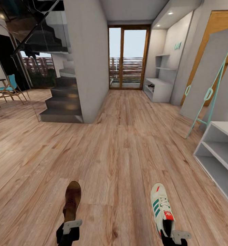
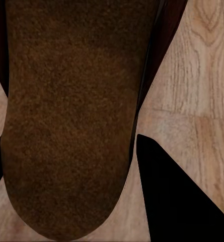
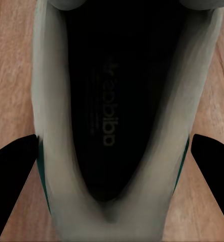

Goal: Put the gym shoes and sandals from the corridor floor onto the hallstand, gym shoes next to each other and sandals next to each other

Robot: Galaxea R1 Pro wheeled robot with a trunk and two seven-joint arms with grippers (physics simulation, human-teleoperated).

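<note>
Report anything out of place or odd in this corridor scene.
Nothing damaged or spilled. One sandal sits at the left gripper and one gym shoe at the right gripper, off any rack.

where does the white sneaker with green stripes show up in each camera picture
Head view: white lace-up sneaker with green stripes, bottom right, at the right hand.
Left wrist view: not in it.
Right wrist view: its dark opening, seen from above.
Shared landmark: the light brown wood plank floor.

We see the light wood-plank corridor floor [image 1: 120, 147] running ahead, with the pale hallstand [image 1: 158, 89] standing on it far off.
</note>
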